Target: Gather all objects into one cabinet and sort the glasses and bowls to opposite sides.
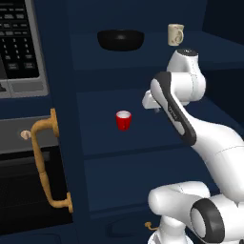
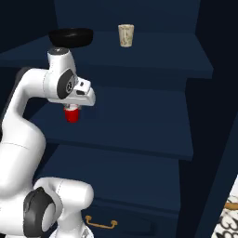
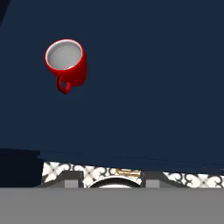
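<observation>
my gripper: over the middle shelf, can't tell if the jaws are apart | red cup: upright on that shelf, off to one side, not touching | black bowl + cream cup: shelf above

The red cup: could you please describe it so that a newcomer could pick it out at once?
Look at the tall navy cabinet with open shelves. On the top shelf stand a black bowl and a cream cup; one shelf below stands the red cup, alone. It is the one red thing there, white inside, with a small handle.
</observation>
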